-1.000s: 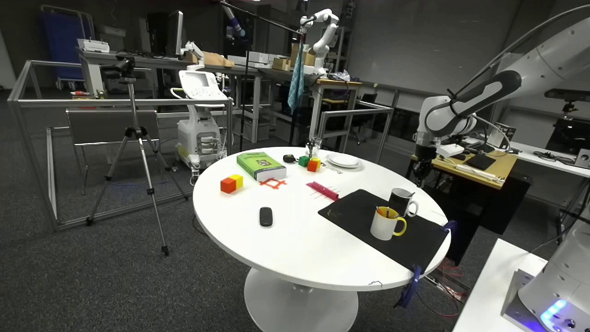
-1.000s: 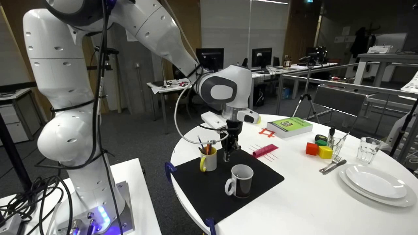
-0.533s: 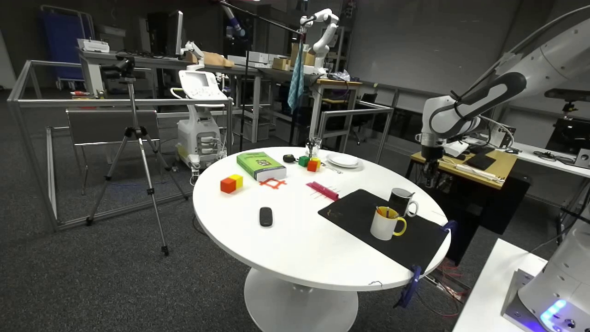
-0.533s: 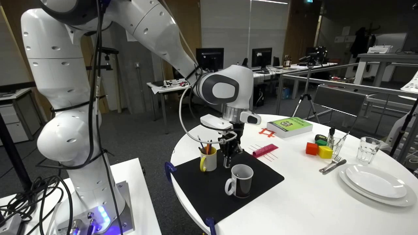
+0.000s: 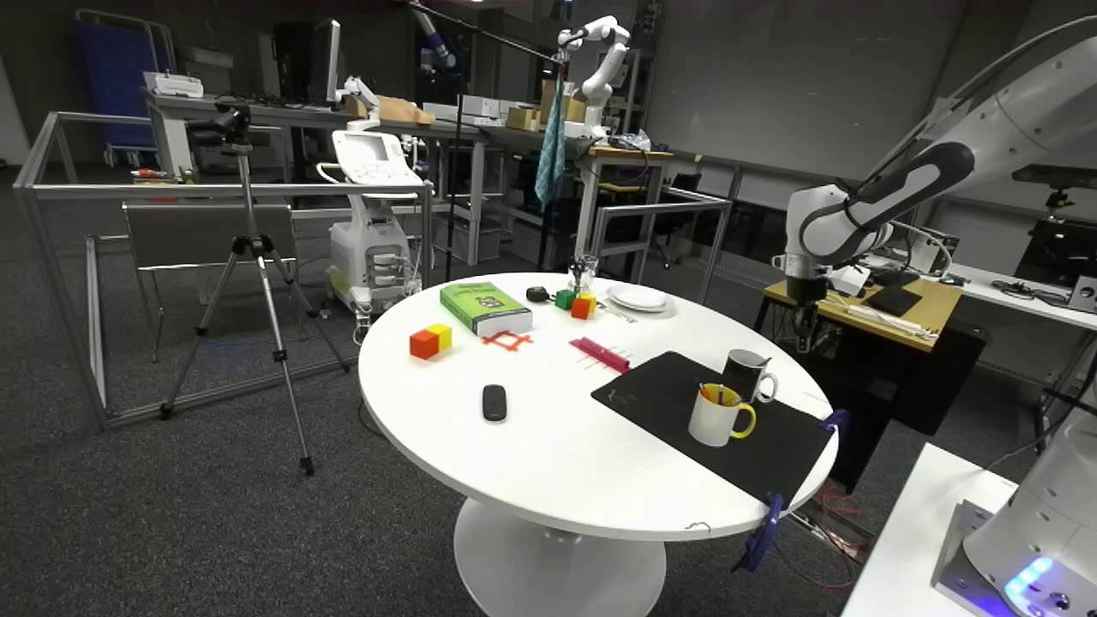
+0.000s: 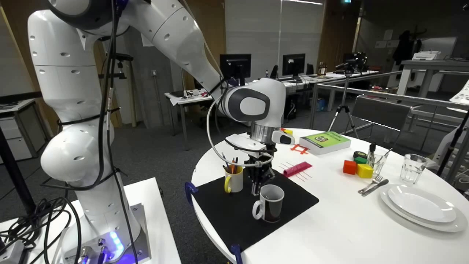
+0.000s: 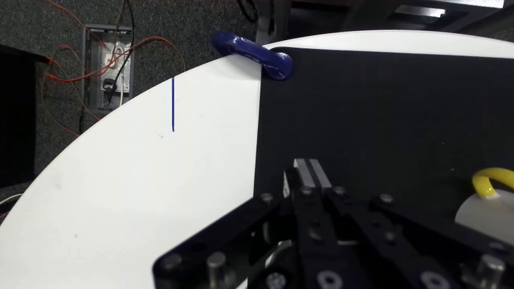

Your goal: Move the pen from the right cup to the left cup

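Note:
The right cup, a dark mug with a white handle and pale inside, stands on the black mat in both exterior views (image 5: 739, 374) (image 6: 273, 209). A thin dark tip at its rim (image 5: 764, 363) looks like the pen; most of it is hidden. The left cup, with yellow handle and rim (image 6: 234, 182) (image 5: 710, 423), stands beside it and holds several pens. It also shows at the right of the wrist view (image 7: 488, 218). My gripper (image 6: 256, 191) (image 7: 311, 162) (image 5: 804, 347) points down near the dark mug's rim. Its fingertips are together, with nothing visible between them.
Blue clamps (image 7: 257, 52) (image 6: 189, 192) hold the black mat (image 6: 234, 212) at the round table's edge. A pink roll (image 6: 296, 168), a green book (image 6: 326, 142), coloured blocks (image 6: 349, 167), glasses (image 6: 413, 168), cutlery (image 6: 373, 186) and plates (image 6: 421, 205) stand farther along.
In both exterior views, my gripper has moved sideways; in the second it has come closer to the dark mug's rim. Both mugs and the things on the table have stayed in place.

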Tool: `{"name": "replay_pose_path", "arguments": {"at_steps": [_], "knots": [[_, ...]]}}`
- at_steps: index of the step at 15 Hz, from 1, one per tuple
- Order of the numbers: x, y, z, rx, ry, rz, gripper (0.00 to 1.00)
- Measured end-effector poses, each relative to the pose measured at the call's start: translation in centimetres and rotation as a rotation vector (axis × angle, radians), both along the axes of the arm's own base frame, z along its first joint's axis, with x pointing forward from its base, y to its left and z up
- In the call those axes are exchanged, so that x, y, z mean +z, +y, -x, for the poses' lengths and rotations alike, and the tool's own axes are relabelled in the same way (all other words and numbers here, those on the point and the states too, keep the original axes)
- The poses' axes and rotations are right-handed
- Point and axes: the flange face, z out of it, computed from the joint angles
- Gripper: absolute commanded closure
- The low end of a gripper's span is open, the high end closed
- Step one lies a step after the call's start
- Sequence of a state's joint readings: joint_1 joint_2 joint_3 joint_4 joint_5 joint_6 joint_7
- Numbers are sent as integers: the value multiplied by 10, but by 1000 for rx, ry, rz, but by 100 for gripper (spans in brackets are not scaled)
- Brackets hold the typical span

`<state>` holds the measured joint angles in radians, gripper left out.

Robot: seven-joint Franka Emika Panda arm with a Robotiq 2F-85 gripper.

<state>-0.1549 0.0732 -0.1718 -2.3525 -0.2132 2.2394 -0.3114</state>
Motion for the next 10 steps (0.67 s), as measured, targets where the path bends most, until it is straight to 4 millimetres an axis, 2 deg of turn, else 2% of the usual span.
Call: {"name": "replay_pose_path", "arguments": {"at_steps": [5,10], "knots": [[-3,5,-6,38,-47,2,100],[-25,3,-12,90,-73,-2,100]]}}
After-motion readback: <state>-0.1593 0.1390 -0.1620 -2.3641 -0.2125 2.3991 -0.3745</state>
